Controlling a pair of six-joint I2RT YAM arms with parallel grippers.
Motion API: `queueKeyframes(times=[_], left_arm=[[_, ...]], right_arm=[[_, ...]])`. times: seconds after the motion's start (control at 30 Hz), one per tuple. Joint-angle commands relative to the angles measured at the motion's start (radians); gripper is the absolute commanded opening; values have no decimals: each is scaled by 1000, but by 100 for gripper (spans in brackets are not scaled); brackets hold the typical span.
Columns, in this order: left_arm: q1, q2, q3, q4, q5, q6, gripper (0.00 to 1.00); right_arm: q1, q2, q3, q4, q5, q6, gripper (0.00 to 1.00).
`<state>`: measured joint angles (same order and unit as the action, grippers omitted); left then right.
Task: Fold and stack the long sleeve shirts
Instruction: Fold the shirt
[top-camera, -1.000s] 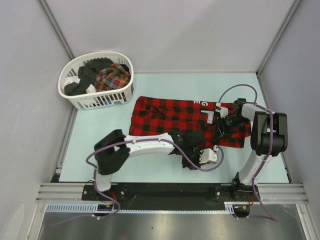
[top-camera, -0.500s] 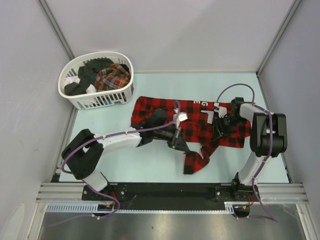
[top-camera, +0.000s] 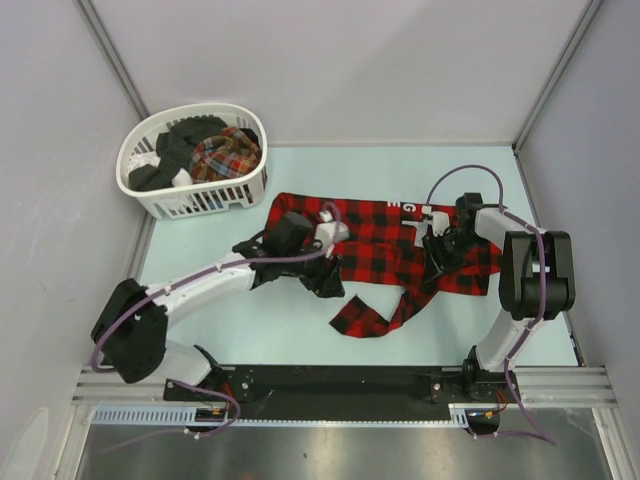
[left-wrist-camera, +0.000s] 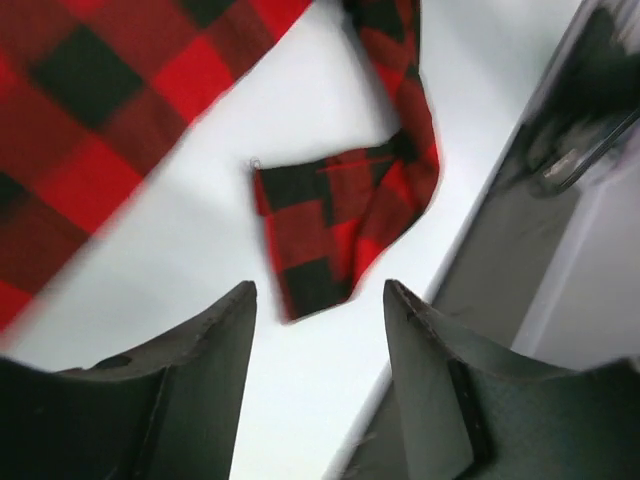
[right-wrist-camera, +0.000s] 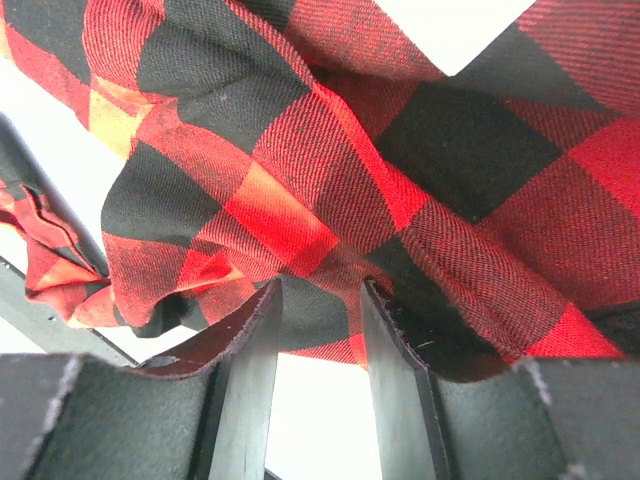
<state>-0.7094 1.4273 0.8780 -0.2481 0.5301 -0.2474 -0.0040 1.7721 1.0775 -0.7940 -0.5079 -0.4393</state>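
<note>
A red-and-black checked long sleeve shirt (top-camera: 375, 235) lies spread across the middle of the table. One sleeve (top-camera: 370, 315) trails toward the front edge, and its cuff (left-wrist-camera: 330, 220) lies flat on the table. My left gripper (top-camera: 327, 283) hovers over the shirt's lower hem, left of that sleeve. In the left wrist view it (left-wrist-camera: 318, 300) is open with nothing between its fingers. My right gripper (top-camera: 437, 255) is at the shirt's bunched right side. There it (right-wrist-camera: 322, 300) is partly open just over the checked cloth (right-wrist-camera: 300, 150), with nothing between its fingertips. A second, finer plaid shirt (top-camera: 228, 155) lies in the basket.
The white slatted basket (top-camera: 200, 203) stands at the back left and also holds dark clothes (top-camera: 180, 145). Grey walls close in the table on three sides. A metal rail (top-camera: 350, 385) runs along the front edge by the arm bases.
The left gripper opened and let go of the sleeve, then swung left and back. The sleeve dropped and now lies flat toward the front. The right gripper barely moved.
</note>
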Motion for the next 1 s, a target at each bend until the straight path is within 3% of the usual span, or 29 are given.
queueKeyframes(times=[0.0,0.07,0.13,0.3,0.4,0.5,0.53,0.57,0.6,0.63,0.7,0.73,0.8,0.83,0.9,0.93,0.97], left_arm=[[-249,-56,90,-307,-223,742,58],[-346,-35,72,-358,-284,932,60],[-415,23,55,-350,-337,1031,60],[-466,163,102,-301,-416,1085,67],[-475,235,121,-269,-446,1099,63],[-475,295,137,-290,-452,1099,36],[-475,301,157,-307,-431,1088,21],[-475,300,174,-357,-403,1077,15],[-475,297,197,-399,-368,1065,9],[-475,291,260,-449,-243,1036,0],[-473,272,343,-607,-66,999,0],[-469,266,386,-652,109,955,0],[-450,260,492,-729,326,890,0],[-408,260,518,-724,522,787,0],[-343,254,488,-555,655,604,0],[-258,234,442,-425,709,316,0],[-213,214,305,-97,728,143,0]], right_arm=[[1,-43,7,32,29,-22,43],[1,-48,9,29,28,-21,43],[1,-53,6,30,23,-21,43],[1,-69,12,12,6,-21,43],[1,-92,13,-7,-7,-27,43],[1,-102,12,-5,-6,-30,43],[1,-97,15,-4,-3,-30,43],[-5,-85,16,1,-3,-32,43],[-5,-77,19,2,-3,-32,43],[-8,-68,19,7,-3,-33,43],[-17,-47,25,18,-4,-33,43],[-19,-39,28,22,-4,-32,43],[-25,-20,39,26,-7,-29,43],[-25,-17,42,27,-9,-27,43],[-27,-11,47,32,-1,-24,43],[-27,-11,48,38,0,-22,43],[-28,-11,48,38,6,-22,43]])
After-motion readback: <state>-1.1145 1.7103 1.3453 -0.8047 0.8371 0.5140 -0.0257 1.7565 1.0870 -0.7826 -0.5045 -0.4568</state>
